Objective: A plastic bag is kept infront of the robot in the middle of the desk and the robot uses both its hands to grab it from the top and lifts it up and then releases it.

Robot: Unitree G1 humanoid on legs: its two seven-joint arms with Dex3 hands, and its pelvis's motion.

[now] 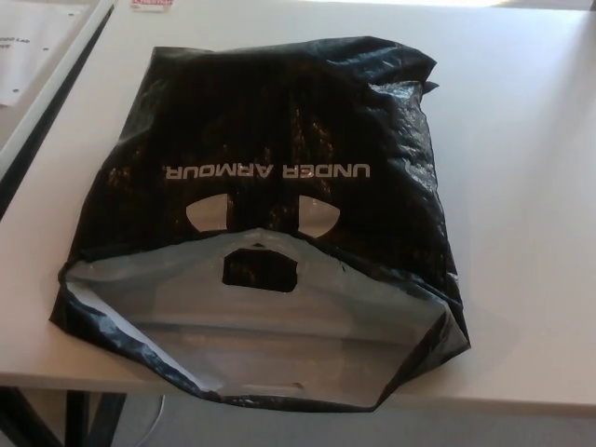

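Note:
A black plastic bag [279, 149] with white upside-down lettering lies flat in the middle of the desk [521, 186]. Its open mouth [270, 326] faces me at the near edge, showing the grey inside and a cut-out handle hole [259, 270]. The bag's near rim reaches the desk's front edge. Neither of my hands shows in the head view.
A second table with white papers [37, 47] stands at the far left, split from the desk by a dark gap. A small red-and-white item [154, 5] sits at the desk's far edge. Bare desk surface lies to the right of the bag.

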